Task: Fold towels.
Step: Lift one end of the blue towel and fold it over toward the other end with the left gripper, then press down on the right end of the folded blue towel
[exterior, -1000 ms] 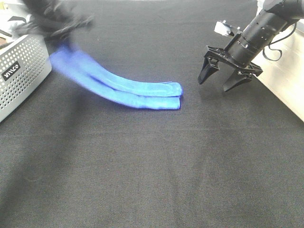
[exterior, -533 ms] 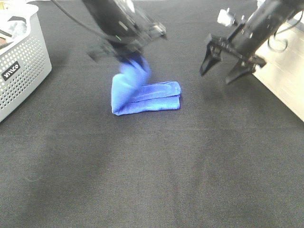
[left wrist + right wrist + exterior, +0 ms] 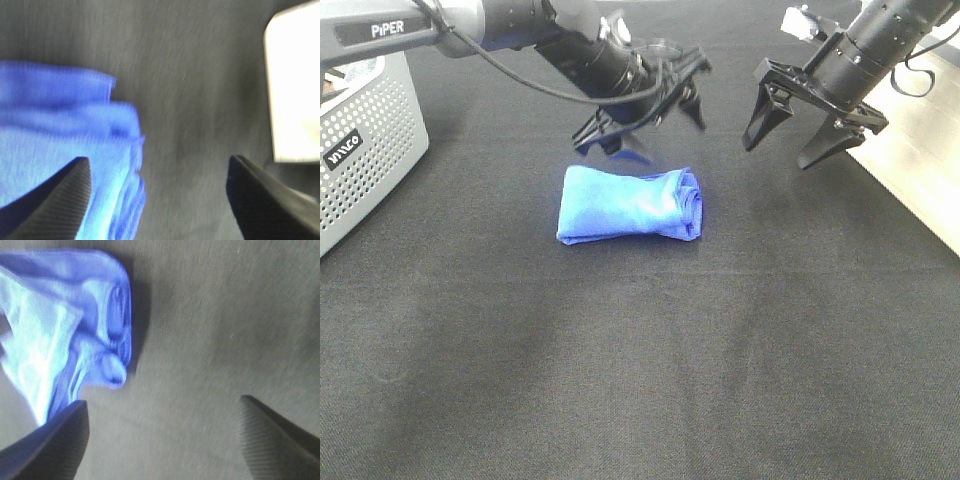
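The royal-blue towel (image 3: pixel 630 204) lies folded into a compact bundle on the black table cloth, its layered edges at the right end. My left gripper (image 3: pixel 645 120) is open and empty, hovering just behind and above the towel. In the left wrist view the towel (image 3: pixel 60 145) lies beside the open fingers. My right gripper (image 3: pixel 790 130) is open and empty, raised to the right of the towel. The right wrist view shows the towel's rolled end (image 3: pixel 75 335) off to one side of the open fingers.
A perforated grey basket (image 3: pixel 365 150) stands at the left edge. A pale surface (image 3: pixel 920 170) borders the black cloth on the right; it also shows in the left wrist view (image 3: pixel 295 85).
My left gripper carried the towel's far end from the left over onto the rest, let go and moved off right. The towel went from a long strip to a short bundle. The right gripper rose slightly.
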Controlling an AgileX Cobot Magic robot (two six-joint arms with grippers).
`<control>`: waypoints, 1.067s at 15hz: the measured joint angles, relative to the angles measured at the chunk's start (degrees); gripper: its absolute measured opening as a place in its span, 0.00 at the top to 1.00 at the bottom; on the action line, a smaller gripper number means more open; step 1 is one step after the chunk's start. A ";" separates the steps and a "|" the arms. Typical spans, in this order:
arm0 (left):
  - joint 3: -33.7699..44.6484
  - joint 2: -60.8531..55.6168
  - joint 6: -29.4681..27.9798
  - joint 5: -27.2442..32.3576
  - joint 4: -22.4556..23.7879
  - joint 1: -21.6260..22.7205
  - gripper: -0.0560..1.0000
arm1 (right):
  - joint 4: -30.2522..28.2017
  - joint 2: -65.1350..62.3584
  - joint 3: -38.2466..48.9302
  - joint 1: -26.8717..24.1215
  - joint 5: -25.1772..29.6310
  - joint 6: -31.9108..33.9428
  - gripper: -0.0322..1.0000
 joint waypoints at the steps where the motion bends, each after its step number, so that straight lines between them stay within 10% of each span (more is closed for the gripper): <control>1: 0.00 -0.57 1.49 0.00 1.15 0.40 0.26 | 1.66 0.00 0.00 0.00 0.34 -0.17 0.23; 12: 0.00 -5.90 3.90 1.15 5.73 13.35 0.26 | 33.06 5.50 0.00 11.92 -2.75 -15.30 0.24; 16: 0.00 -5.96 4.35 1.03 5.73 13.35 0.25 | 34.32 12.38 0.00 11.17 -2.81 -18.22 0.24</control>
